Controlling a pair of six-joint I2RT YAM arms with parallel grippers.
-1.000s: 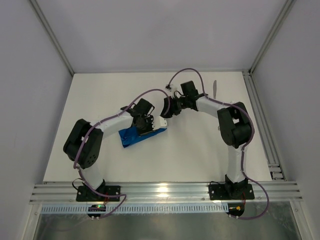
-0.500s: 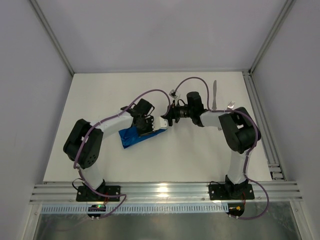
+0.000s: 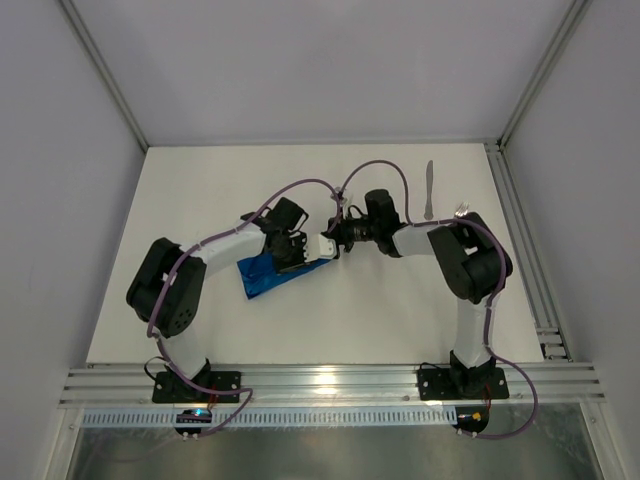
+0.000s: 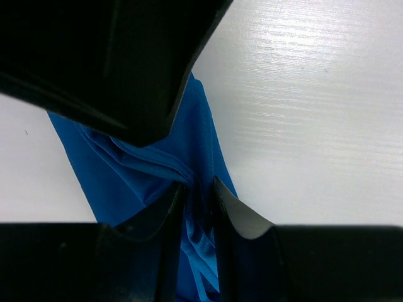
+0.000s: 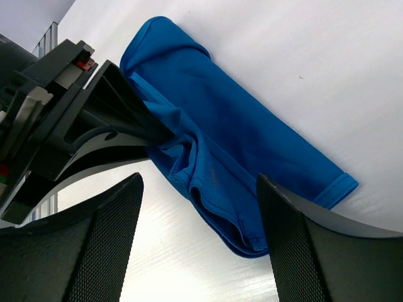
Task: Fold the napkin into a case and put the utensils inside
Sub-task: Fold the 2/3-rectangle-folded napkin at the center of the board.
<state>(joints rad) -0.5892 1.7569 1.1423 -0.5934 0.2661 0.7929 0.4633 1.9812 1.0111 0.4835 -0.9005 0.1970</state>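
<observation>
Left pincer [image 4: 195, 189] is clenched on a pleat of the napkin [image 5: 239, 138], lifting the top layer at what looks like the pouch's mouth. The cloth lies left of middle on the surface [image 3: 380, 310]. Right pincer [image 5: 198, 182] hangs spread and empty, just off that end. The knife [image 3: 428, 190] lies well apart, far right. The trick now, I'd say: hold the pleat high so the mouth gapes, and close the right pincer on the napkin's edge.
</observation>
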